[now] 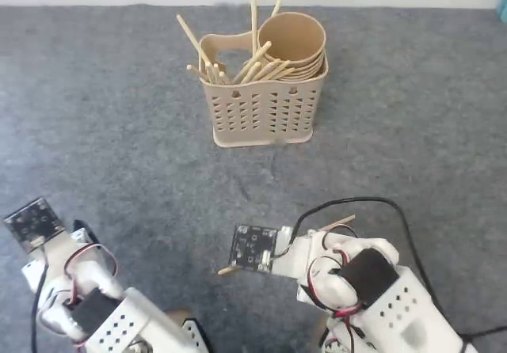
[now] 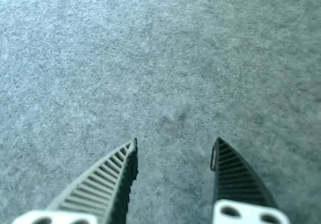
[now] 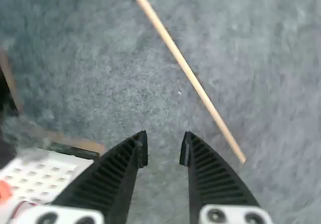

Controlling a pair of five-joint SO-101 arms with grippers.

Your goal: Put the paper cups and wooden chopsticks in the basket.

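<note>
From above, the right arm [image 1: 372, 286] covers the middle of the loose chopstick [image 1: 342, 223]; I can make out just its ends

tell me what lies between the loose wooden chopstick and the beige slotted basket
Bare grey carpet, in the high view; the loose wooden chopstick lies well short of the beige slotted basket.

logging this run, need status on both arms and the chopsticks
Left tool open over bare grey carpet. Right tool open, empty, one loose wooden chopstick lying beside it. Stacked brown paper cups and other chopsticks in beige slotted basket. Nothing blocking.
</note>
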